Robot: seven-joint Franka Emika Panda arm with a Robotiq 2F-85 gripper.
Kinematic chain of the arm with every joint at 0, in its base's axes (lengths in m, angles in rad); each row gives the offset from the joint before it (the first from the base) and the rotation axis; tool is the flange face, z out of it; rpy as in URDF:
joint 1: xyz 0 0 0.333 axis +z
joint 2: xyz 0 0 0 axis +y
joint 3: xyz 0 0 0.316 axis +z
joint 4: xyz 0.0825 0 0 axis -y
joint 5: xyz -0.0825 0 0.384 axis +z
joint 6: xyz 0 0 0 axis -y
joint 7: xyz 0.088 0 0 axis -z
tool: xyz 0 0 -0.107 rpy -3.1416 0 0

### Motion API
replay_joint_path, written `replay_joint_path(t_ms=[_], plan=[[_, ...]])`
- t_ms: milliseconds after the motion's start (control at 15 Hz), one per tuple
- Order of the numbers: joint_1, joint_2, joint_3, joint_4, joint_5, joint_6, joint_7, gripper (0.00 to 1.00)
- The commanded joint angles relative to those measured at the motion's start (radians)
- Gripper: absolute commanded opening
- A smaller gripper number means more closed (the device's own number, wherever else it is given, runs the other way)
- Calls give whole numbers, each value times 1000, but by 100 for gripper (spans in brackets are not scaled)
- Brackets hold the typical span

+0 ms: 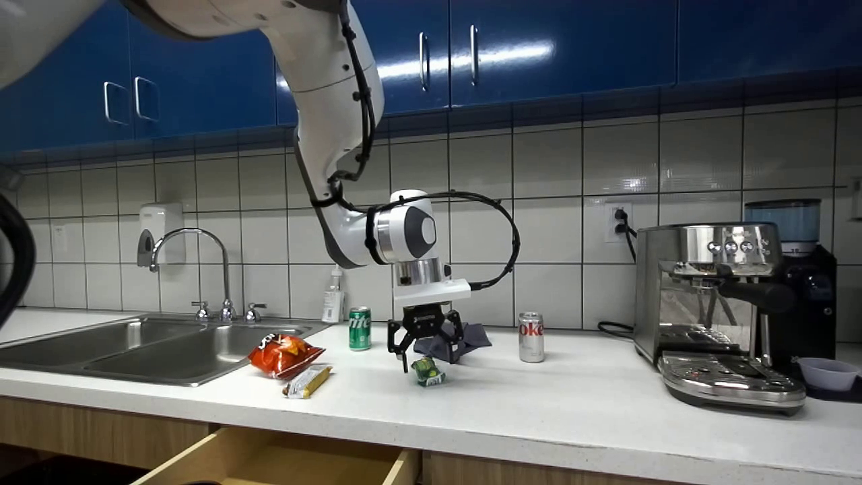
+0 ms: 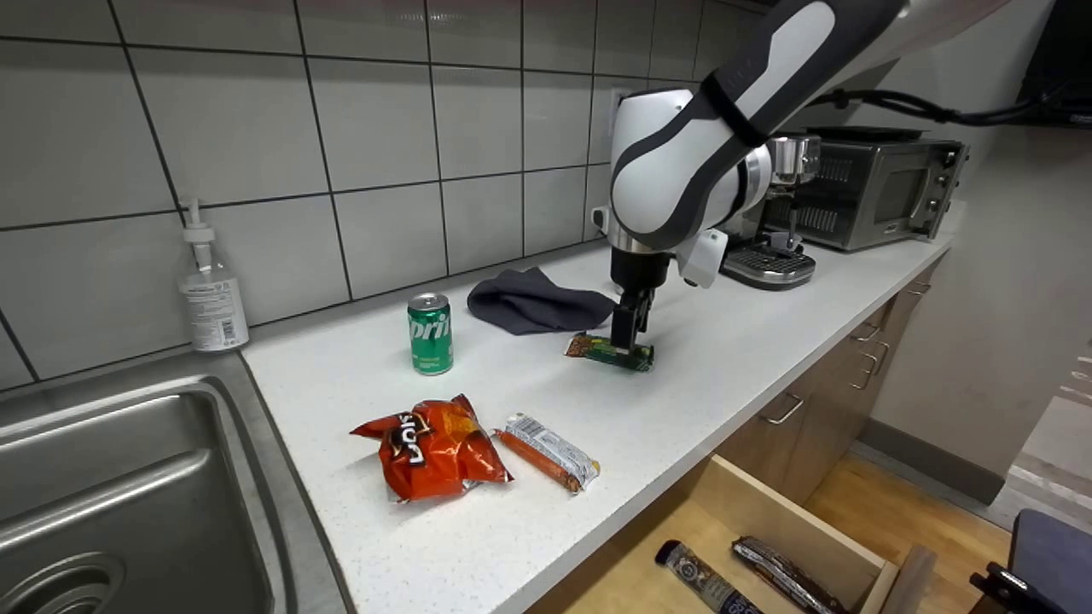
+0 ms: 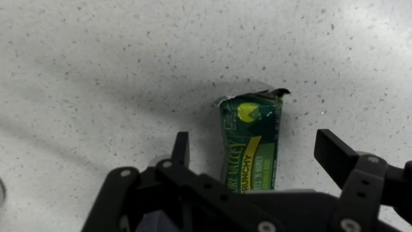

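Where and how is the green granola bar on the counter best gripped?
Probably across the middle, from straight above: the green granola bar lies flat on the counter, long and narrow, and the open claw straddles the bar's long edges in the wrist view. Its ragged end looks a poorer hold.

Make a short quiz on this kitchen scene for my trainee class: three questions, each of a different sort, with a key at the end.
1. Multiple choice: which of these is nearest to the open gripper?
A) chip bag
B) green granola bar
C) coffee machine

2. True or false: the drawer below the counter stands open.

3. Short answer: what colour is the drink can that stands nearer to the sink?

Key: 1. B; 2. True; 3. Green.
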Motion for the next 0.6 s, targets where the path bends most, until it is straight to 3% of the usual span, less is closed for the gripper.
replay_joint_path(t_ms=[0,200,267,333,533], plan=[[-29,52,32,88,-6,-59,-32,100],[-28,72,38,115,-7,-73,-37,100],[-30,80,42,126,-3,-77,-39,75],[-31,85,44,134,-2,-80,-41,74],[-31,98,48,152,-6,-81,-45,49]])
